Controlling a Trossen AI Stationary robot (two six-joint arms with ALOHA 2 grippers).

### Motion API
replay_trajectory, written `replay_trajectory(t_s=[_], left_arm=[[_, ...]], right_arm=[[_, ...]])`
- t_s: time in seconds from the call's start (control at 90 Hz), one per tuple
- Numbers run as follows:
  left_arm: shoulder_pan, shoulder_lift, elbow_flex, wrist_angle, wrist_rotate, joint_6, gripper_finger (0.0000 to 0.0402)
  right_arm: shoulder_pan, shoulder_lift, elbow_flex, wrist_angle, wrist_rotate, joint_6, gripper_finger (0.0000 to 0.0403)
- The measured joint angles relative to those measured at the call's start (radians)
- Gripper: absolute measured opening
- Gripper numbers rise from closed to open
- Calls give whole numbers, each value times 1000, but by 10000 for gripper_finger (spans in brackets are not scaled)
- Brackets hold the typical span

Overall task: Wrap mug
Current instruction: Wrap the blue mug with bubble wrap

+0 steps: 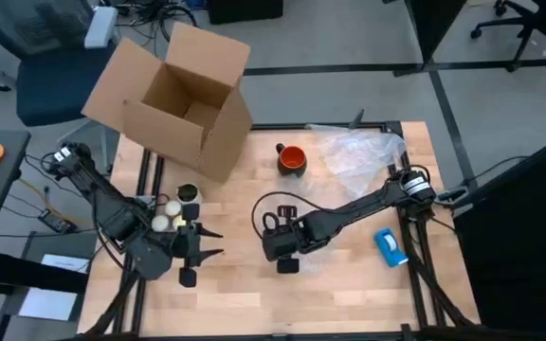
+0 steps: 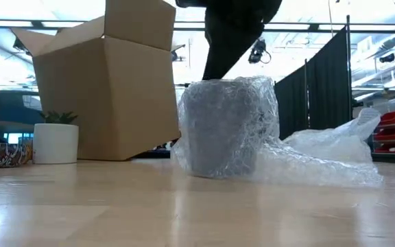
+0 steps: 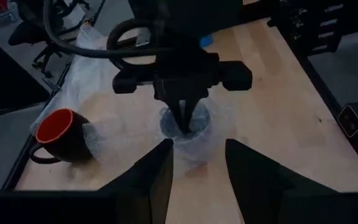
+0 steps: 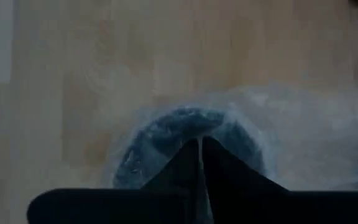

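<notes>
Dipping into one bubble-wrapped round cup (image 3: pixel 194 146) near mid-table: right gripper (image 3: pixel 185 124), fingers pressed together. Alongside, left gripper (image 1: pixel 211 242), fingers spread, empty. Farther back, one glossy black mug (image 1: pixel 292 159), unwrapped, touching crinkled clear wrap (image 1: pixel 358 152); one cardboard box (image 1: pixel 173 99).

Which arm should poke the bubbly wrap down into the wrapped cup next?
Right. Its tool hangs right over the wrapped cup, shut tips at the cup's mouth. The left tool is open, stands apart from the cup and holds nothing.
</notes>
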Motion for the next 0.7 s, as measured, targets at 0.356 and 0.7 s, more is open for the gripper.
replay_trajectory(t_s=[0.356,0.7], left_arm=[[0,0,0,0,0,0,129],[4,0,0,0,1,0,129]], right_arm=[[-34,5,-78,22,-5,77,0],[-28,8,-100,128,-84,29,0]])
